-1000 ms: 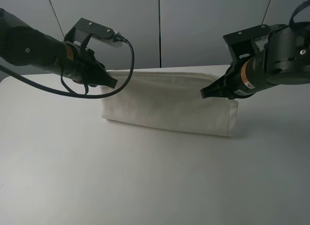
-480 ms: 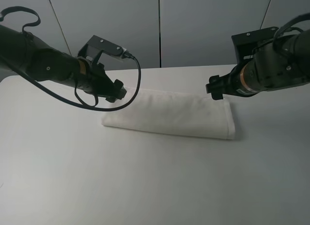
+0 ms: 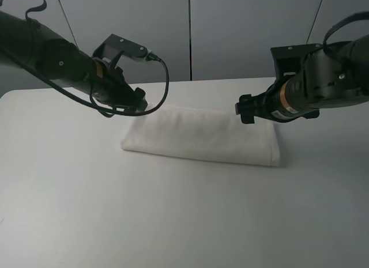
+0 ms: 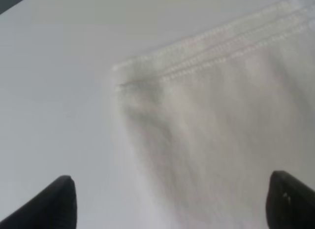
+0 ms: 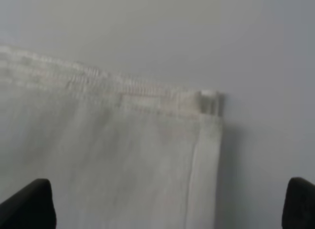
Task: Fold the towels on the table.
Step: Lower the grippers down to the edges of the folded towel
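Left of the exterior frame: left arm reaches in from the upper left. The left fingers (image 3: 137,102) hang just above the far left corner of the towel (image 3: 202,138). On the left wrist camera both tips show wide apart with nothing between them, so they are released. The towel corner, with its stitched border band (image 4: 216,44), lies ahead of the tips and roughly between them, with bare surface beside it.

Centre of frame: towel lies flat on the white surface (image 3: 173,222), already a long narrow strip. Long axis runs left to right across the frame, dipping slightly toward the lower right. The two short ends face the two arms.

Right of frame: right arm comes in from the upper right. The right fingers (image 3: 245,109) hover over the towel's far edge, a little inside its right short end. On the right wrist camera the tips are likewise spread and empty, so released. The far right corner of the towel shows ahead between them, with a small white tab (image 5: 209,102) at the very corner, too blurred to read.

Judgement: each arm is nearest its own short end, and neither has a clear advantage. With the long axis running arm to arm, the next fold likely carries one short end over the other. Alternatively, each set of fingers drops onto its far corner and draws it toward the near edge. Cannot tell which is intended.
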You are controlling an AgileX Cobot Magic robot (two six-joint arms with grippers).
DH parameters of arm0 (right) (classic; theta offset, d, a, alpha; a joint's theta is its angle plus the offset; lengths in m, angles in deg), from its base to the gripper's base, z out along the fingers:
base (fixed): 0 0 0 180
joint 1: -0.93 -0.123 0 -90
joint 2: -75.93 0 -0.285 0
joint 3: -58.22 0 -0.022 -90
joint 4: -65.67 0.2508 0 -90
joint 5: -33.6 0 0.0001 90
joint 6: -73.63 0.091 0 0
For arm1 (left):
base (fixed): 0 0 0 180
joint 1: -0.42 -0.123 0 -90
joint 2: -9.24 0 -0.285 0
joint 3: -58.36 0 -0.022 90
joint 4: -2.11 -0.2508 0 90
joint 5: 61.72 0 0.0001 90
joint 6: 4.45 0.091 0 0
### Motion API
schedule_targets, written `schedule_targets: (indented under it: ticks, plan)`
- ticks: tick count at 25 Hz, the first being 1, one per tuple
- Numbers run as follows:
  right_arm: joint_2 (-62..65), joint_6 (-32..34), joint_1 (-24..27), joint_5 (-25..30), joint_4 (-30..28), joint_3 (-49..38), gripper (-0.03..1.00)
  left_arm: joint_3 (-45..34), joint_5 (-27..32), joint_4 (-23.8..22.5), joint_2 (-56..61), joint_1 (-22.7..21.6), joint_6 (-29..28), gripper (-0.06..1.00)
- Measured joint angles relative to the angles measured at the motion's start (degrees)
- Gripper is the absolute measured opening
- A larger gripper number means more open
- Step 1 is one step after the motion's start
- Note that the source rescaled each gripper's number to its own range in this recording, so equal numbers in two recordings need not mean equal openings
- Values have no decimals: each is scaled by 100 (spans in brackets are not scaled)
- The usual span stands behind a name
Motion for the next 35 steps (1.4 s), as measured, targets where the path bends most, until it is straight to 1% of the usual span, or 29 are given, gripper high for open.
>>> schedule_targets:
  ticks: [1, 3, 5, 6, 7, 9, 12, 14, 16, 21, 24, 28, 35]
  plan:
    - [0, -436, 39, 2, 541, 34, 100, 119, 203, 94, 0, -16, 0, 99]
    - [-25, -1592, 183, 187, 1715, 239, 100, 372, 592, 384, -40, -87, 0, 99]
    - [-35, -3003, 339, 583, 2956, 541, 100, 683, 1112, 643, -148, -219, 42, 99]
    - [-35, -3606, 439, 820, 3404, 726, 100, 863, 1346, 776, -223, -291, 71, 99]
    - [-35, -4038, 541, 1051, 3886, 906, 100, 1048, 1640, 906, -334, -346, 86, 99]
    - [-35, -4838, 727, 1400, 4664, 1198, 100, 1380, 2210, 1126, -579, -465, 112, 99]
    - [-35, -5488, 957, 1869, 5317, 1533, 100, 1833, 2846, 1337, -1013, -516, 159, 99]
    - [-35, -5720, 1008, 2045, 5478, 1644, 100, 2050, 3056, 1415, -1249, -516, 172, 99]
    - [-35, -5825, 1020, 2141, 5550, 1655, 100, 2168, 3142, 1431, -1447, -516, 172, 99]
    - [-156, -5891, 1020, 2341, 5595, 1655, 100, 2370, 3217, 1444, -1828, -516, 172, 97]
    - [-290, -6009, 1020, 2411, 5727, 1655, 100, 2452, 3175, 1453, -1893, -548, 172, 97]
    - [-499, -6110, 1020, 2435, 5866, 1655, 100, 2649, 3215, 1453, -2021, -647, 172, 97]
    - [-653, -6140, 1020, 2389, 5870, 1696, 100, 2719, 3314, 1452, -2266, -689, 172, 97]
